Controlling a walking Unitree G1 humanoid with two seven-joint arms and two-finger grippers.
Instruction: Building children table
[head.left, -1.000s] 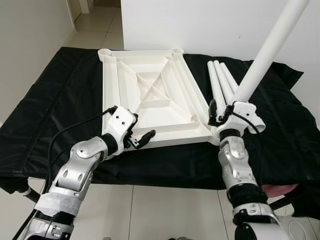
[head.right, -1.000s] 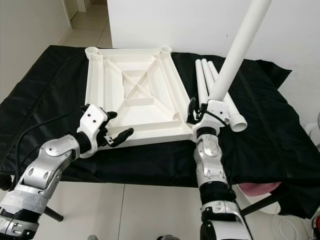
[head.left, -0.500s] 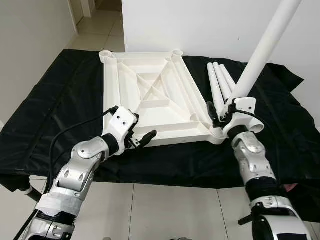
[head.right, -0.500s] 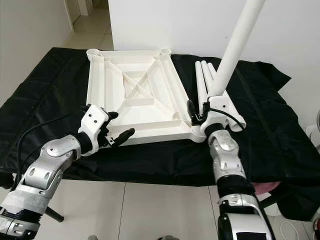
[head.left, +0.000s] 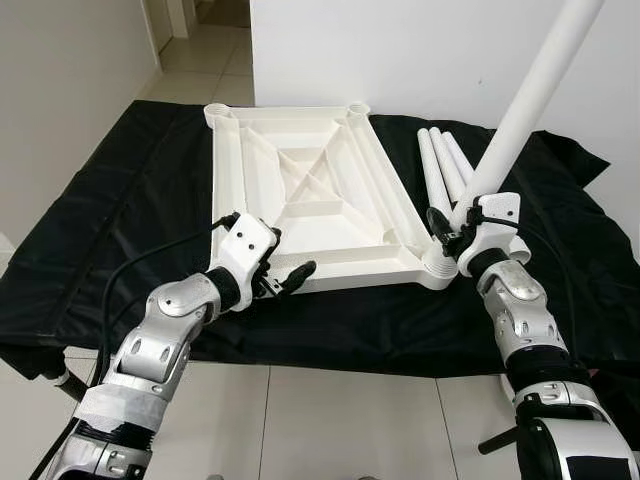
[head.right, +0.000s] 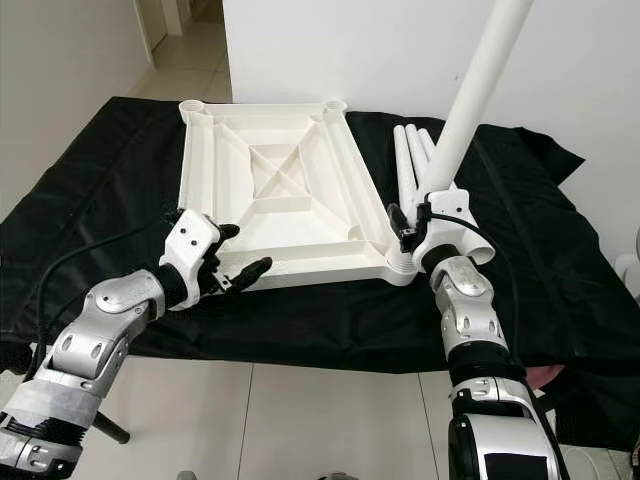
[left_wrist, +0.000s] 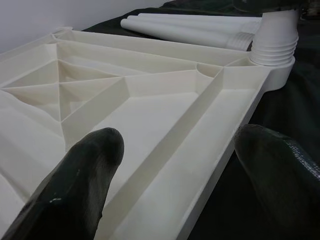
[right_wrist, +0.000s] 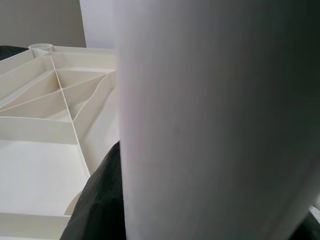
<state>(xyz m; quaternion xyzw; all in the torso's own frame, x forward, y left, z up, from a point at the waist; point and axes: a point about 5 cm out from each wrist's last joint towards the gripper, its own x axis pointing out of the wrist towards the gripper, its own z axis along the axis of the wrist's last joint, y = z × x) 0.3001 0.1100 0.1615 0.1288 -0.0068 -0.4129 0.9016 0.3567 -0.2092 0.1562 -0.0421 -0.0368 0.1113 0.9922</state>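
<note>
A white table top (head.left: 300, 190) lies upside down on a black cloth (head.left: 130, 200). My left gripper (head.left: 285, 255) is open at its near left edge, one finger (left_wrist: 75, 190) over the ribbed inside and the other finger (left_wrist: 280, 170) outside the rim. My right gripper (head.left: 455, 225) is shut on a long white leg (head.left: 530, 90), which stands tilted up and to the right. The leg's ribbed lower end (left_wrist: 275, 40) sits at the near right corner socket (head.left: 437, 268). Three more legs (head.left: 445, 165) lie side by side on the cloth beyond the right gripper.
The cloth-covered surface ends just in front of my arms, with tiled floor (head.left: 330, 420) below. A white wall (head.left: 400, 50) stands close behind the table top. Bare cloth stretches to the left of the table top and to the far right.
My right forearm has swung out to the right while keeping hold of the leg, and the leg's foot has settled at the corner socket. The left gripper has stayed put.
</note>
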